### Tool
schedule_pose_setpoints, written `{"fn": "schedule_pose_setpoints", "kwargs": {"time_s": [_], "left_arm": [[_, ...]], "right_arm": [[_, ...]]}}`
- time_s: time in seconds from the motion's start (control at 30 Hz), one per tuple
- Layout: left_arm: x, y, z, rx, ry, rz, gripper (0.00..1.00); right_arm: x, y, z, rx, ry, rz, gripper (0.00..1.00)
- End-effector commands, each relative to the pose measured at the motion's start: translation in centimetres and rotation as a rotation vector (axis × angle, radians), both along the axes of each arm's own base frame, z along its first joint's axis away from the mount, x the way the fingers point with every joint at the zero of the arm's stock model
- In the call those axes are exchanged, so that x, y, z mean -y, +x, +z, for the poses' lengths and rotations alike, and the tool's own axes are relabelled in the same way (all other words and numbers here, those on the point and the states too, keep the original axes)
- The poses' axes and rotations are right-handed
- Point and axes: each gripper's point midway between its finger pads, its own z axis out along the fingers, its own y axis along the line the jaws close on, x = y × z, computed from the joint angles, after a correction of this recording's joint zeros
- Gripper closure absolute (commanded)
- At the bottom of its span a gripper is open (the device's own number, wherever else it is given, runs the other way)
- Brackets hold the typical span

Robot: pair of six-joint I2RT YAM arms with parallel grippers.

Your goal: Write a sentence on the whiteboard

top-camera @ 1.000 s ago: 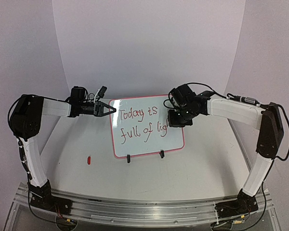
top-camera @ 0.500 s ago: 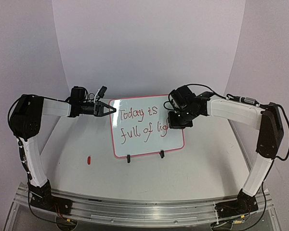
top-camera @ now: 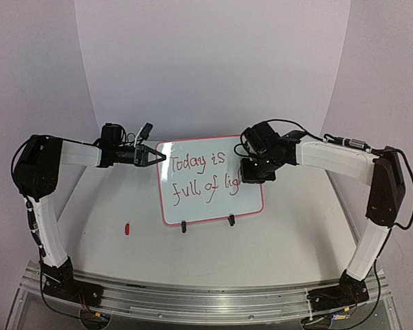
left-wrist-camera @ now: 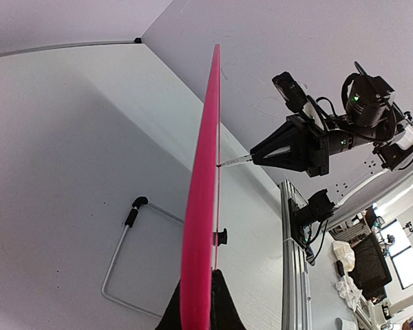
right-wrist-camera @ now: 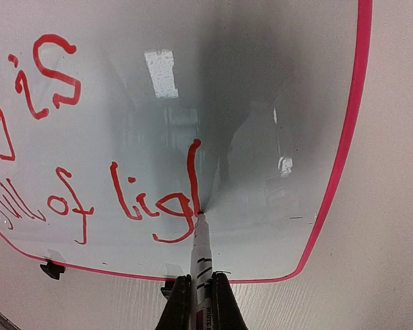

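The whiteboard [top-camera: 193,210] stands upright on its two black clip feet at the table's middle. The sentence [top-camera: 193,165] in red reads "Today is" over "full of lig" plus one upright stroke. My left gripper [top-camera: 157,157] is shut on the board's upper left edge. In the left wrist view the pink frame [left-wrist-camera: 205,172] runs edge-on between that gripper's [left-wrist-camera: 198,282] jaws. My right gripper [right-wrist-camera: 201,282] is shut on a white marker [right-wrist-camera: 200,251]. Its tip touches the whiteboard [right-wrist-camera: 275,103] at the foot of the fresh stroke after "lig" [right-wrist-camera: 134,199]. In the top view the right gripper [top-camera: 253,172] covers the line's end.
A small red cap [top-camera: 126,228] lies on the table, front left of the board. A bent wire stand [left-wrist-camera: 120,261] lies behind the board. An aluminium rail [top-camera: 206,295] runs along the near edge by the arm bases.
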Motion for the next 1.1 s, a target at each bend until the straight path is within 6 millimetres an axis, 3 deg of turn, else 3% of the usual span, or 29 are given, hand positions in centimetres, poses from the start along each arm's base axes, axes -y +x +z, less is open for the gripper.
{"fn": "schedule_pose_setpoints", "kwargs": {"time_s": [0.0, 0.3, 1.07], "left_arm": [[-0.2, 1.5, -3.0, 0.087, 0.098, 0.080, 1.00], [-0.2, 1.4, -2.9, 0.091, 0.099, 0.081, 1.00], [-0.1, 1.4, -2.9, 0.090, 0.098, 0.078, 1.00]], "right_arm": [[0.3, 2.1, 2.2, 0.098, 0.011, -0.053, 1.00], [-0.5, 2.4, 2.2, 0.094, 0.032, -0.034, 1.00], [1.0, 2.8, 2.7, 0.140, -0.015, -0.087, 1.00]]}}
